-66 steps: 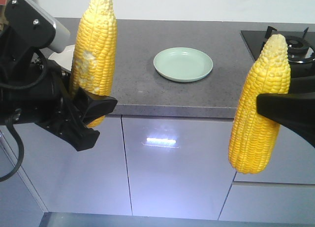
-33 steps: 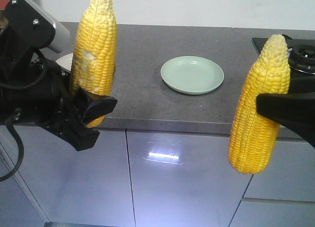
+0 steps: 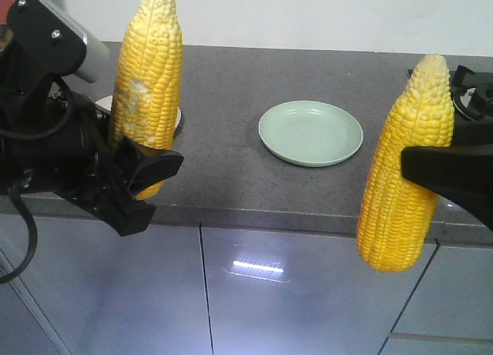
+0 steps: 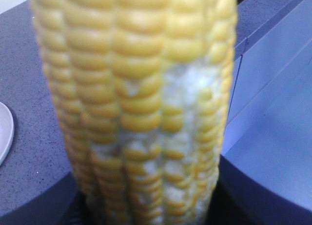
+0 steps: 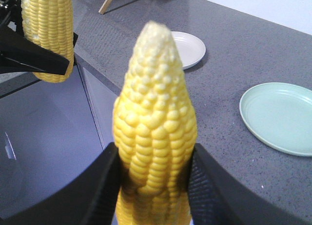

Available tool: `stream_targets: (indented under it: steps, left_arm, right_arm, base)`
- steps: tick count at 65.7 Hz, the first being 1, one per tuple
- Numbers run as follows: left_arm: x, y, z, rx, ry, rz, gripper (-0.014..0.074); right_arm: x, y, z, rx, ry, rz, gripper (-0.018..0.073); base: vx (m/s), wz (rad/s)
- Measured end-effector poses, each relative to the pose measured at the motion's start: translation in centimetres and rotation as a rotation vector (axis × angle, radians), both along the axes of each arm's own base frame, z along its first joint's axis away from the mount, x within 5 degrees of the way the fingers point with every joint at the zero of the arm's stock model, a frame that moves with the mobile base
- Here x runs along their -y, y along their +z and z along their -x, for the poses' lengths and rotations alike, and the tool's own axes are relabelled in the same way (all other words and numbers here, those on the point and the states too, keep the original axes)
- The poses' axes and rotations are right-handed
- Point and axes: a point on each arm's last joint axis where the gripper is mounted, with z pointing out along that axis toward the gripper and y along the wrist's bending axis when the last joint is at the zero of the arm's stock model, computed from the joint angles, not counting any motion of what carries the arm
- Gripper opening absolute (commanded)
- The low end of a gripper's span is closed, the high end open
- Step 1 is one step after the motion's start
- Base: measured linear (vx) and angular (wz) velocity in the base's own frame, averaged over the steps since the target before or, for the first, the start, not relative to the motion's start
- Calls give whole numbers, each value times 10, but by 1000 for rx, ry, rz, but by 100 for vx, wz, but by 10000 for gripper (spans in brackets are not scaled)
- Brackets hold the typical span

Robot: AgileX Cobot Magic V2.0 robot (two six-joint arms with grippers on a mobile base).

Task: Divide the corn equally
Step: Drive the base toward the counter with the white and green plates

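Note:
Both arms hold corn upright in front of the counter. My left gripper point(image 3: 142, 166) is shut on the lower part of a yellow cob with whitish patches point(image 3: 146, 85); that cob point(image 4: 136, 108) fills the left wrist view. My right gripper point(image 3: 443, 170) is shut on the middle of a second cob point(image 3: 404, 170), whose pale tip points up; its black fingers point(image 5: 105, 186) press both sides of this cob point(image 5: 156, 132). A pale green plate point(image 3: 310, 132) lies empty on the counter between the two cobs. A white plate point(image 5: 190, 47) lies further left, mostly hidden behind the left cob in the front view.
The dark grey counter point(image 3: 223, 170) runs across the view, with glossy lilac cabinet fronts point(image 3: 293, 293) below it. A black gas hob point(image 3: 474, 85) shows at the right edge. The legs of a wooden stand point(image 5: 109, 0) rest at the far end of the counter.
The counter, both plates and the hob have shifted right and lower in the front view, and the hob has nearly left the frame. Both grippers keep their cobs in the same places in view.

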Motion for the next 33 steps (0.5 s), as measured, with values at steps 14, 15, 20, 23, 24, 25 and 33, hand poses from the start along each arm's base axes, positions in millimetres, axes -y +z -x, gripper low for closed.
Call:
stream_targets:
  steps: [14,15,20,23,24,25,33]
  left_arm:
    - [0,0,0,0,0,0,272]
    - [0,0,0,0,0,0,272]
    - [0,0,0,0,0,0,272]
    - [0,0,0,0,0,0,272]
    - [0,0,0,0,0,0,272]
    - [0,0,0,0,0,0,272]
    - [0,0,0,0,0,0,272]
  right_arm:
    - [0,0,0,0,0,0,195]
    - [0,0,0,0,0,0,195]
    - [0,0,0,0,0,0,195]
    - [0,0,0,0,0,0,195]
    - [0,0,0,0,0,0,195]
    - [0,0,0,0,0,0,195]
    - [0,0,0,0,0,0,195]
  base:
    - [11,2]
    - [11,3]
    - [11,3]
    - [10,3]
    - [11,3]
    - [11,3]
    - [11,3]
